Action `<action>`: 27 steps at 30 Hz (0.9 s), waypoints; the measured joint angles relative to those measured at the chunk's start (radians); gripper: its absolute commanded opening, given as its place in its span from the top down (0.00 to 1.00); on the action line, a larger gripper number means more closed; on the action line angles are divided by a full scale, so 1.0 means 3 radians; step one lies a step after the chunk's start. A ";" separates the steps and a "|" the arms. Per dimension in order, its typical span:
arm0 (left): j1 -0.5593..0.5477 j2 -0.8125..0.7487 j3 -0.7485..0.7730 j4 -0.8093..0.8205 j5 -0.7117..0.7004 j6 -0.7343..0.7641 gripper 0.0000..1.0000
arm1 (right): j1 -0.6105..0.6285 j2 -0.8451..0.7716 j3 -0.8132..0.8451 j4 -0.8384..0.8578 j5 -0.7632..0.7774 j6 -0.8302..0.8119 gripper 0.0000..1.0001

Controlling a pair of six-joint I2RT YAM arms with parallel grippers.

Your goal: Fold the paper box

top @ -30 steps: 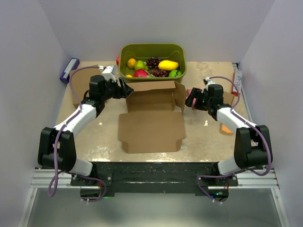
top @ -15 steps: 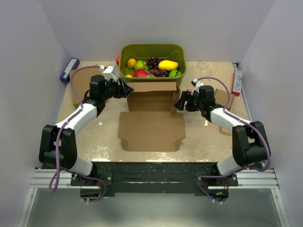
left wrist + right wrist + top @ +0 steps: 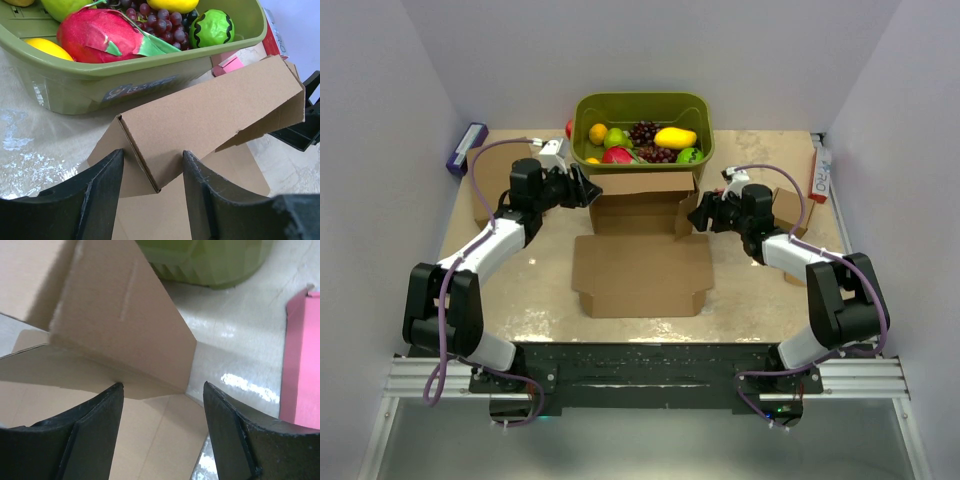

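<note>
With the box (image 3: 640,275) mid-table before the fruit bin (image 3: 640,97), rear wall raised, the left gripper (image 3: 582,190) and right gripper (image 3: 700,213), both released, straddle its rear corner flaps; next, I judge, they must tuck these inward.

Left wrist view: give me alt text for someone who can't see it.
A raised wall of the brown paper box fills the middle, its near corner between the left arm's two dark fingers, which stand apart. Behind is a green basket holding a red dragon fruit and grapes.
</note>
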State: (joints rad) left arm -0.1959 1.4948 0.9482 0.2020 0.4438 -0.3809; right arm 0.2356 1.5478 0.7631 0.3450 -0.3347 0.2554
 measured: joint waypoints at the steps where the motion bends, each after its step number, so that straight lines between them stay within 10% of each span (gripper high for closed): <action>1: 0.0001 0.0001 0.0000 0.0000 0.0005 0.0003 0.46 | 0.0000 0.0005 -0.0004 0.0051 -0.0022 -0.0018 0.32; 27: 0.0085 0.0034 0.0014 0.0011 0.0145 0.0010 0.48 | 0.0175 0.0397 0.0276 0.0562 -0.0348 -0.0271 0.37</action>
State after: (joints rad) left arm -0.1703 1.5051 0.9524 0.2054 0.4873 -0.3779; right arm 0.2882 1.6669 0.8459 0.5137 -0.4393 0.1741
